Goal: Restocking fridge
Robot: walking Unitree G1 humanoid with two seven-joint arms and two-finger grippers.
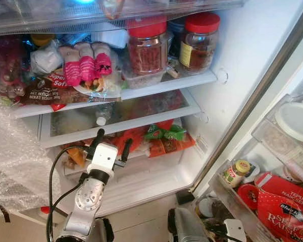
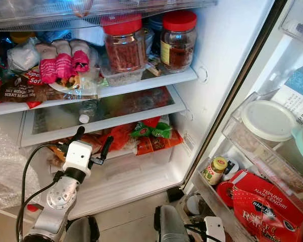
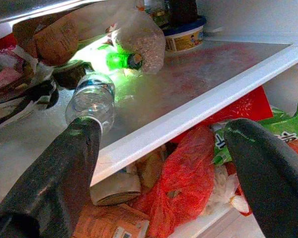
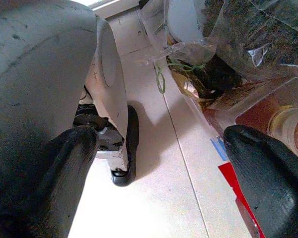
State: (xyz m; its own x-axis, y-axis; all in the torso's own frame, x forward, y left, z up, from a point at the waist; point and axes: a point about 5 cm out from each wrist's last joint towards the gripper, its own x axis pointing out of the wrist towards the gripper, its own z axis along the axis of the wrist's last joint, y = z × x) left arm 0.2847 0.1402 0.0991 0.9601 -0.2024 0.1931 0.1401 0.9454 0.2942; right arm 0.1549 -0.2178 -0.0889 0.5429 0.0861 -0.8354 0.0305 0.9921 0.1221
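The fridge stands open before me. My left gripper (image 1: 112,143) is raised in front of the lower glass shelf (image 1: 141,120), open with nothing between its fingers. A clear plastic water bottle (image 3: 92,98) lies on that shelf with its cap toward the gripper, just beyond one fingertip (image 3: 74,148). Behind it lies a green bottle (image 3: 121,60) beside a bag of grains (image 3: 141,37). Below the shelf, red and green packets (image 1: 164,136) fill the drawer. My right gripper (image 4: 159,168) hangs low over the tiled floor (image 4: 149,148), open and holding nothing.
Two red-lidded jars (image 1: 147,45) and pink-wrapped packs (image 1: 86,63) crowd the upper shelf. Door bins at the right hold a small jar (image 1: 236,172), red flour bags (image 1: 283,201) and a white-lidded tub (image 1: 295,121). Bubble wrap (image 1: 12,156) hangs at the left.
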